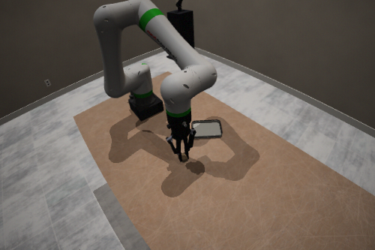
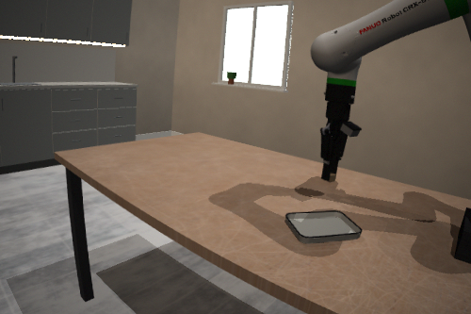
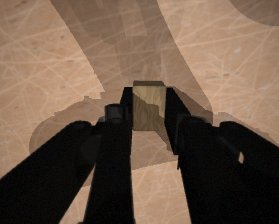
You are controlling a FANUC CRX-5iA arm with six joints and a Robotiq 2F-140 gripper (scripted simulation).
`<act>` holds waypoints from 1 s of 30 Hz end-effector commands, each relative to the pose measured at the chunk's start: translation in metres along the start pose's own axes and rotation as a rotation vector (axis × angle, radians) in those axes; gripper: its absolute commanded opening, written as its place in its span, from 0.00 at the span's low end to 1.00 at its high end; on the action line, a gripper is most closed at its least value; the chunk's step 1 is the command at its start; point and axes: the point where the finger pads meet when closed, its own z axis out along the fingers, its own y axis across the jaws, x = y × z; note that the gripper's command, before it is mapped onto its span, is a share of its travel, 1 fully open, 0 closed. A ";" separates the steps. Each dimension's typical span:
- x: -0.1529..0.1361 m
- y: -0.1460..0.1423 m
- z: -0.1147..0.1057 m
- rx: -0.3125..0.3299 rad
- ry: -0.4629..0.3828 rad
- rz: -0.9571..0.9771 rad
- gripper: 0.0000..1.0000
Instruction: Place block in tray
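The top view looks down from high and far, facing the gripper (image 1: 183, 155) with the arm's base behind it. The exterior view sits low beside the table (image 2: 179, 181), looking across it at the gripper (image 2: 329, 176) side-on. The wrist view peers closely down between the fingers. All share the tabletop beneath the gripper.

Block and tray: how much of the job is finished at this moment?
Done: the gripper is shut on the block, seen between the fingers in the wrist view. In hand: the block is low by the table, beside the tray, not above it. Left: lift, carry across to the tray, set the block on its floor, which holds nothing, and open.
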 end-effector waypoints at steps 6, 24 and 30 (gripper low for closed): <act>-0.001 0.000 -0.001 0.000 -0.002 0.000 0.10; 0.065 0.084 -0.001 0.000 -0.002 -0.001 0.10; 0.107 0.137 0.000 0.000 -0.002 -0.001 0.10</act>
